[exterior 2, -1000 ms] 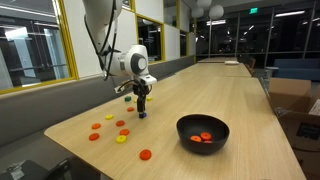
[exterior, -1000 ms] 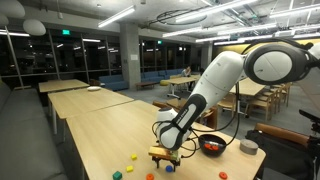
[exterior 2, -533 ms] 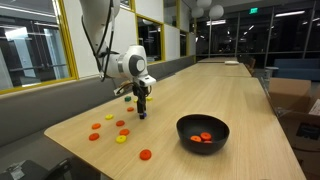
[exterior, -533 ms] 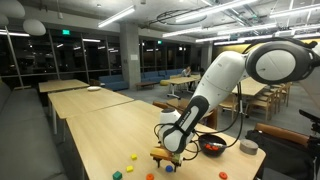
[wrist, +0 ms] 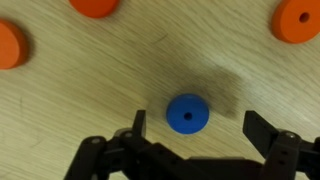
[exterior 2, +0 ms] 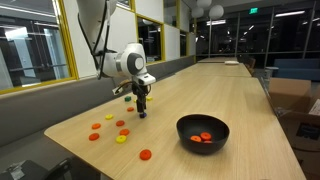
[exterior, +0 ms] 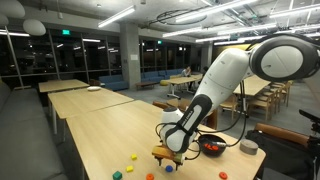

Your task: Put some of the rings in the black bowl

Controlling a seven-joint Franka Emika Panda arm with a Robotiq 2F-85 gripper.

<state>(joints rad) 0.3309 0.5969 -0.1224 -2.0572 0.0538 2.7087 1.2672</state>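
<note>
My gripper (wrist: pixel 195 125) is open, its fingers either side of a blue ring (wrist: pixel 187 113) that lies flat on the wooden table. In an exterior view the gripper (exterior 2: pixel 142 108) hangs low over the blue ring (exterior 2: pixel 142 115). Orange, red and yellow rings (exterior 2: pixel 110 130) lie scattered on the table near it. Three orange rings (wrist: pixel 95 6) show at the wrist view's top edge. The black bowl (exterior 2: pixel 202 132) stands apart from the gripper and holds orange and red rings. It also shows behind the arm (exterior: pixel 212 146).
The long wooden table (exterior 2: pixel 210 90) runs away from the bowl. A pale grey cup-like container (exterior: pixel 248 147) stands near the bowl. Yellow, red and green pieces (exterior: pixel 130 158) lie at the table's near end. The table edge (exterior 2: pixel 70 160) is close to the scattered rings.
The arm has shifted slightly; the gripper stays low over the blue ring. Rings and bowl have not moved.
</note>
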